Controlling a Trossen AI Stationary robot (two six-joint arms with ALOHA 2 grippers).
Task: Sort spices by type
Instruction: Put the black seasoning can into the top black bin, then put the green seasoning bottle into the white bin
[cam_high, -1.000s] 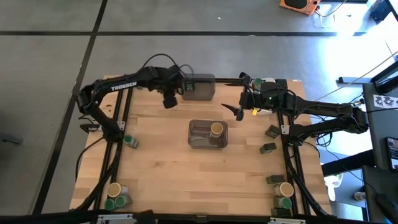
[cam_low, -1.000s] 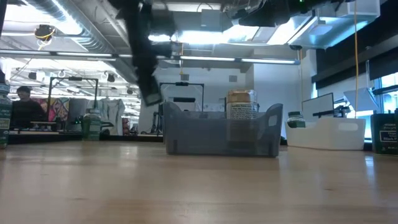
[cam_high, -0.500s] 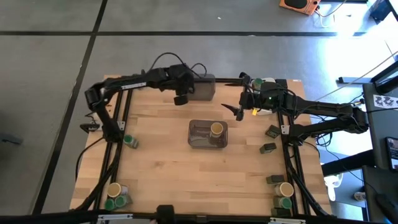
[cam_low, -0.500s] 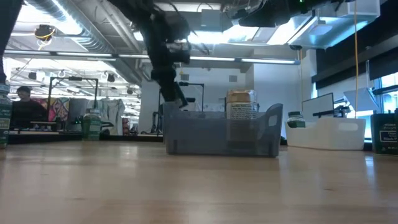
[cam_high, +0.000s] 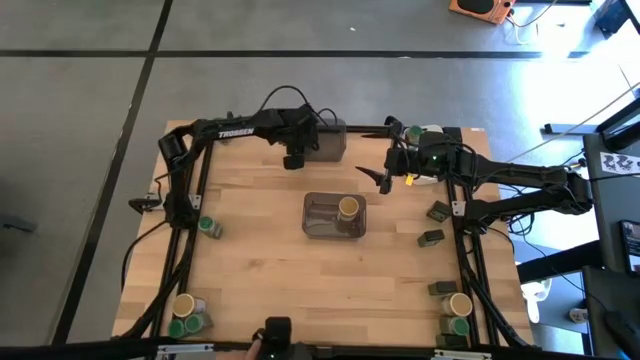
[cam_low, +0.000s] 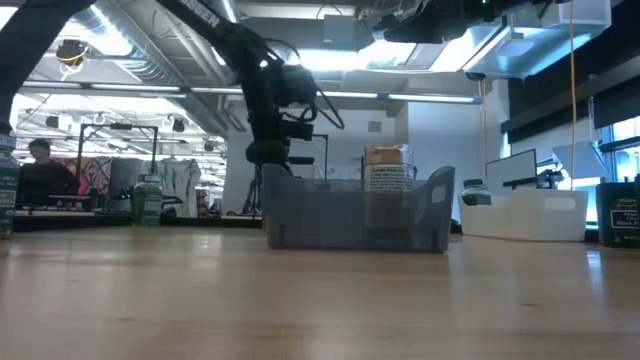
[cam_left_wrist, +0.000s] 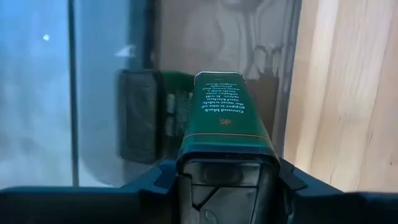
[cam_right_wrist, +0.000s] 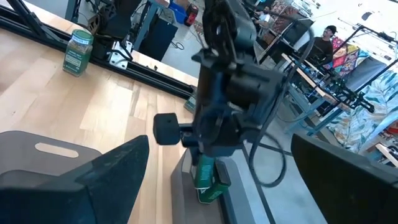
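Pale plank wooden table (cam_high: 270, 270) across the lower frame of the high view, edged by dark rails. At the bottom corners, clusters of round jars: a cream-lidded jar (cam_high: 184, 304) with green-lidded ones at lower left, another cream-lidded jar (cam_high: 459, 303) at lower right, and small dark rectangular tins (cam_high: 431, 237) along the right edge. At centre, a translucent grey bin (cam_high: 334, 216) with rounded corners, holding one tan-lidded jar (cam_high: 348, 207); label print on it too small to read in the low view. Higher in the frame, the left gripper (cam_high: 293, 158) clamped on a dark green tin (cam_left_wrist: 221, 118), rectangular and glossy, with fine pale lettering too small to read and an orange band near its cap, held just at the edge of a second grey bin (cam_high: 322, 139) at top centre. "TROSSEN" in white on the left arm. Upper right of centre, the right gripper (cam_high: 384, 178) hanging over the table with fingers spread wide, nothing between them, beside a white tray (cam_high: 432, 131).
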